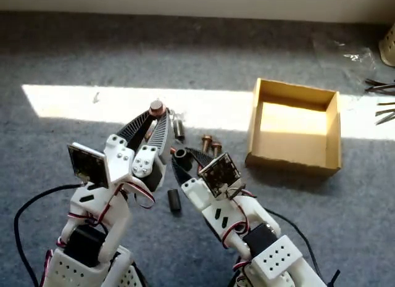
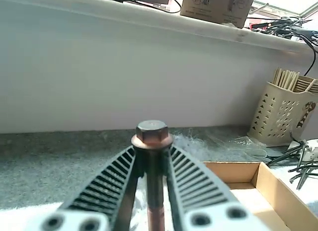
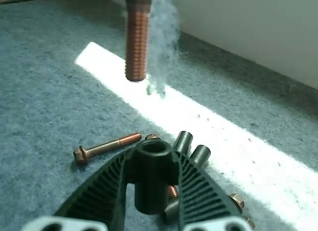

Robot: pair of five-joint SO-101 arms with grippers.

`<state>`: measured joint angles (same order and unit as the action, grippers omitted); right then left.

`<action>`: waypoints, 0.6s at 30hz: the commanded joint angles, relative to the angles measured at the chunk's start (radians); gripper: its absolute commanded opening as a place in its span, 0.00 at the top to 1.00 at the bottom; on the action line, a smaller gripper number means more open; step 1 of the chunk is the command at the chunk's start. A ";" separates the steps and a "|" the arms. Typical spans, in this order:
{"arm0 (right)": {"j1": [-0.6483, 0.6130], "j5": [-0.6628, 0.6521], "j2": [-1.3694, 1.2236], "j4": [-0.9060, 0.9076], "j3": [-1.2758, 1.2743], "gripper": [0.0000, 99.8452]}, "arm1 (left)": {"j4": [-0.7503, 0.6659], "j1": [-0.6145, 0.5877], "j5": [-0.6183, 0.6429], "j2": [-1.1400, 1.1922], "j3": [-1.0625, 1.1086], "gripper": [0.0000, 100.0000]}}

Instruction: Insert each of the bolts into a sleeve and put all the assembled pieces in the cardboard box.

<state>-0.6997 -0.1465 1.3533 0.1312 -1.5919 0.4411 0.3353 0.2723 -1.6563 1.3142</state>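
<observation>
High view: the left pincer (image 1: 154, 119) is closed on 1 copper bolt (image 1: 156, 107), whose head stands clear beyond the fingertips. The right pincer (image 1: 181, 157) is closed on 1 dark sleeve (image 1: 181, 155), just near and right of that bolt. 2 loose bolts (image 1: 212, 144) lie on the grey worktop (image 1: 62, 52) between the arms and the cardboard box (image 1: 290, 162), which sits well apart to the right. A loose sleeve (image 1: 174, 199) lies near, between the arms. Left wrist view: the fingers clamp the shank from both sides. The bolt's long axis is upright, head up and thread down. Right wrist view: the fingers grip the sleeve by its wall, with the bore open upward and slightly tilted. The bolt's threaded end hangs beyond and above it, apart from the mouth. Finding: the thread tip lies to the far side of the bore, not over it. The coming move appears to call for bringing the 2 axes into line before lowering, and either arm is near enough to close that offset.
</observation>
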 commanded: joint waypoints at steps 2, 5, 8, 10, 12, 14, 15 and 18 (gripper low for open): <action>-0.013 -0.015 0.019 -0.028 0.012 0.99 | 0.051 0.065 0.021 -0.122 -0.067 0.99; -0.012 -0.015 0.019 -0.028 0.013 0.99 | 0.054 0.074 0.020 -0.139 -0.048 0.99; -0.012 -0.017 0.019 -0.028 0.015 0.99 | 0.052 0.076 0.020 -0.139 -0.039 0.99; -0.010 -0.017 0.019 -0.028 0.033 0.99 | 0.052 0.073 0.020 -0.140 -0.039 0.99; -0.010 -0.017 0.019 -0.028 0.053 0.99 | 0.052 0.073 0.021 -0.139 -0.039 0.99; -0.010 -0.015 0.019 -0.028 0.070 0.99 | 0.052 0.073 0.021 -0.145 -0.028 0.99; -0.010 -0.015 0.019 -0.028 0.079 0.99 | 0.052 0.073 0.021 -0.145 -0.019 0.99; -0.010 -0.015 0.019 -0.028 0.090 0.99 | 0.051 0.071 0.021 -0.147 -0.007 0.99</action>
<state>-0.7027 -0.1496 1.3533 0.1312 -1.5750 0.4964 0.3859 0.2723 -1.7898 1.3126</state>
